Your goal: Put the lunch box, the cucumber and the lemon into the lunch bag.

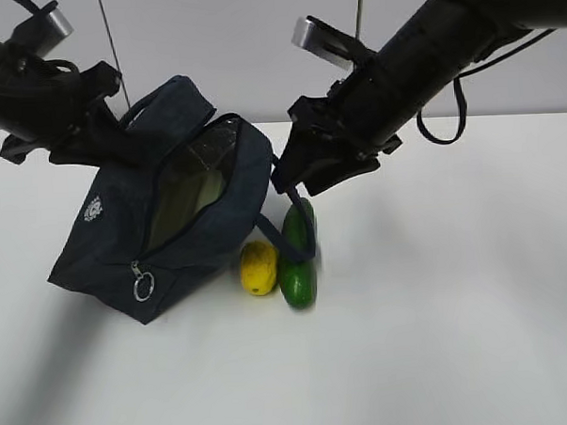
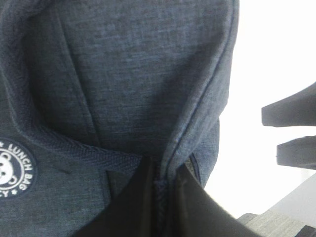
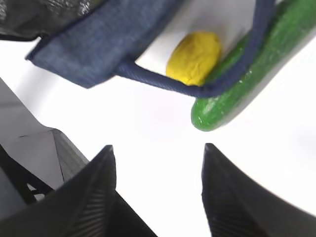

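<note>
The navy lunch bag (image 1: 200, 244) lies tilted with its zipper open. A pale green surface inside it looks like the lunch box (image 1: 196, 196) lid. The lemon (image 1: 259, 267) and the cucumber (image 1: 298, 264) lie side by side on the table just right of the bag. One bag handle (image 1: 299, 238) is draped over the cucumber. My left gripper (image 2: 165, 180) is shut on a seam of the bag (image 2: 123, 74) at its upper back. My right gripper (image 3: 157, 148) is open and empty, hovering above the lemon (image 3: 194, 57) and the cucumber (image 3: 247, 69).
The white table (image 1: 439, 319) stretches to the right and front of the objects. The zipper's ring pull (image 1: 143, 286) hangs at the bag's front end. A grey wall stands behind the table. My right gripper's fingers (image 2: 291, 111) show in the left wrist view.
</note>
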`<state>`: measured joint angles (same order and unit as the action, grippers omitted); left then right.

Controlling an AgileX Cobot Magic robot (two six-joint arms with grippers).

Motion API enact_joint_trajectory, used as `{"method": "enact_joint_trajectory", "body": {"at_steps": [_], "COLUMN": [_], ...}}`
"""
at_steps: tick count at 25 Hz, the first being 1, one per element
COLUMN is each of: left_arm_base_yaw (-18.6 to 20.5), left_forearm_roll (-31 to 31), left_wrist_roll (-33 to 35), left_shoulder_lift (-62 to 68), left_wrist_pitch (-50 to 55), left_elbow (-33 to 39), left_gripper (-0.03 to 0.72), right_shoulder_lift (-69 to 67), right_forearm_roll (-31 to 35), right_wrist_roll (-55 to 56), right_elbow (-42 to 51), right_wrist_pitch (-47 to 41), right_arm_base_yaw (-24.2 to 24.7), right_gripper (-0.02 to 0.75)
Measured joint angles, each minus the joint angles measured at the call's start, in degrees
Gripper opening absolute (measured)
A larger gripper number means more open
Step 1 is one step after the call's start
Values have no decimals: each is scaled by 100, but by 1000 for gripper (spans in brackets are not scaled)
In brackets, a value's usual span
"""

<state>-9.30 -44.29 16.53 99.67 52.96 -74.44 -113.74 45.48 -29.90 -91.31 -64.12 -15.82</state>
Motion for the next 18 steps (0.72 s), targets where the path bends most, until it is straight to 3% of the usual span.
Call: {"method": "enact_joint_trajectory", "body": {"at_steps": [6,13,18], "left_arm_base_yaw": [241,582,631], "left_forearm_roll": [124,559,913], "left_wrist_roll": [-72,-228,-285], "left_shoulder_lift": [0,0,0], "left_wrist_pitch": [37,210,326], "left_elbow": [0,0,0], "left_gripper": [19,19,19], "right_shoulder_lift": [247,262,262], "right_forearm_roll": [-1036,-1626,-2577], "right_wrist_roll": [735,1277,1492], "right_elbow": [-80,-95,-95], "right_wrist_pitch": [-441,-566,-566], "right_arm_base_yaw": [0,0,-19], "right_gripper": [414,414,414]}}
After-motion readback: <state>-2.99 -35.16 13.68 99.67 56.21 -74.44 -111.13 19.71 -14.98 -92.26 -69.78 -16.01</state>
